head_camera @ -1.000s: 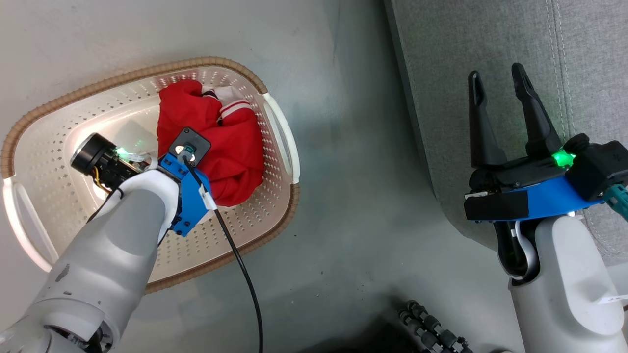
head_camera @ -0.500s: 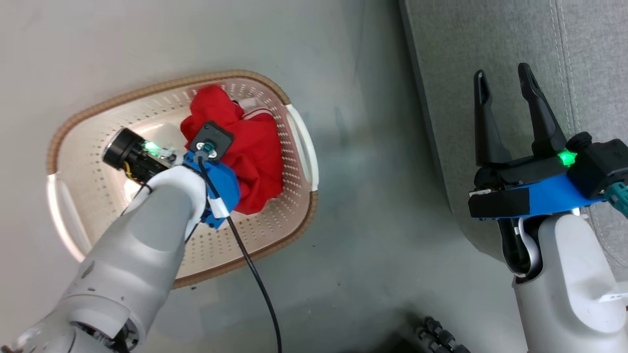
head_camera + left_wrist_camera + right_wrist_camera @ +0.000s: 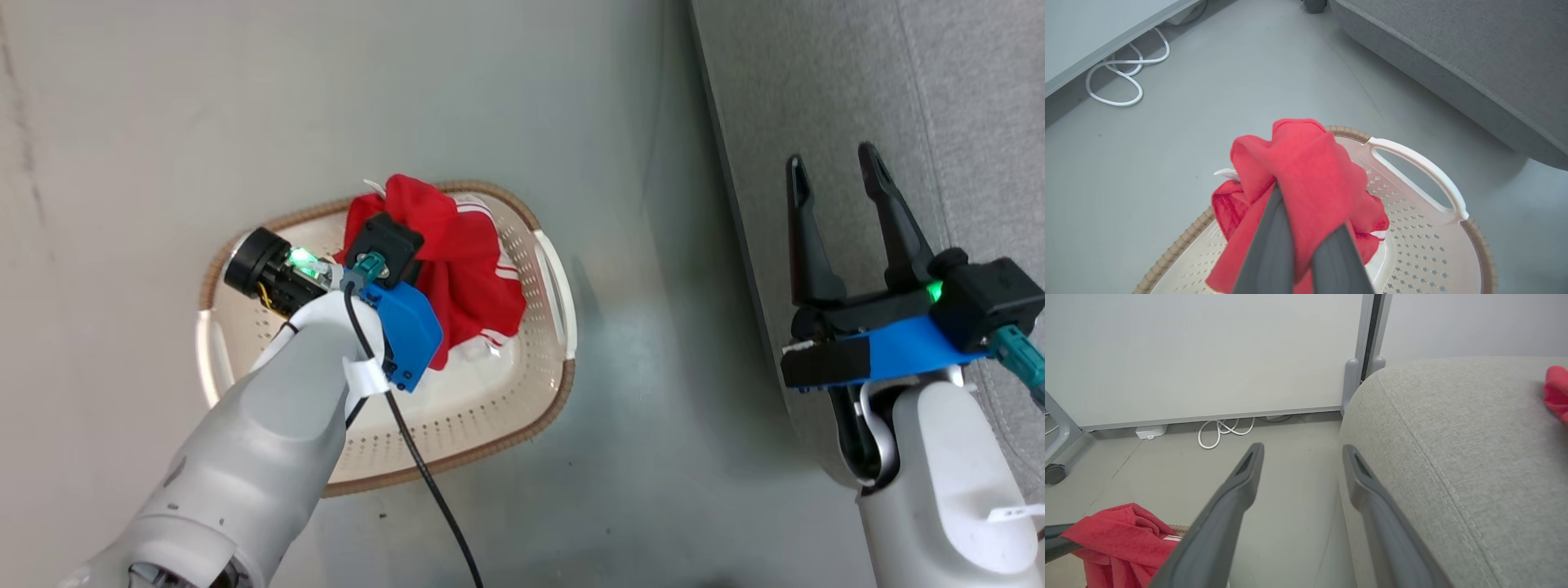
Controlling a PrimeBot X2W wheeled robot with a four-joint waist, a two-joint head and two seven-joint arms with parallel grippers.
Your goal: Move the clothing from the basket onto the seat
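Note:
My left gripper (image 3: 1306, 220) is shut on a bunched red garment, the clothing (image 3: 1306, 171), and holds it above the basket (image 3: 1425, 163). The garment's lower folds (image 3: 482, 278), with white stripes, hang down into the cream basket (image 3: 490, 441). Its fabric hides the fingertips. My right gripper (image 3: 833, 163) stands open and holds nothing, over the left edge of the grey seat (image 3: 857, 82). In the right wrist view the open right gripper (image 3: 1302, 449) points past the seat's corner (image 3: 1453, 437). Another red piece of clothing (image 3: 1555, 392) lies on the seat at the far right.
Grey floor lies between the basket and the seat. A white cable (image 3: 1118, 81) is coiled by the wall panel (image 3: 1208, 355), with a caster wheel (image 3: 1053, 473) at the left. My left arm's black cable (image 3: 424, 482) hangs across the basket's front rim.
The head camera has shifted, so the basket looks smaller and further right. My left gripper has finished closing and lifted the red garment, now bunched above the rim. The right gripper stays open.

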